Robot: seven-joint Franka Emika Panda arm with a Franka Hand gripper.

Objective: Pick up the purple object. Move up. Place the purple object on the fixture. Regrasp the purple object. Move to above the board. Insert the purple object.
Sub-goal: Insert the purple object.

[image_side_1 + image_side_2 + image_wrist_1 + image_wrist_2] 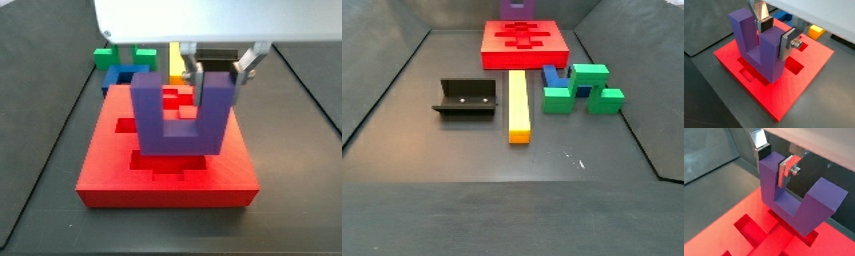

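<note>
The purple object (751, 45) is a U-shaped block, upright with prongs up, seen in both wrist views (811, 203) and both side views (167, 125), at the far edge in one (516, 7). My gripper (776, 34) is shut on one prong near its top, silver fingers on either side (775, 162), the right prong in a side view (217, 70). The block hangs low over the red board (107, 175), its base at or just above the cut-outs (797, 85); I cannot tell whether it touches. The board lies at the far end (556, 50).
The black fixture (469, 98) stands on the floor, away from the board. A yellow bar (517, 105), a blue block (556, 78) and green blocks (589, 72) lie beside it. Dark walls ring the floor.
</note>
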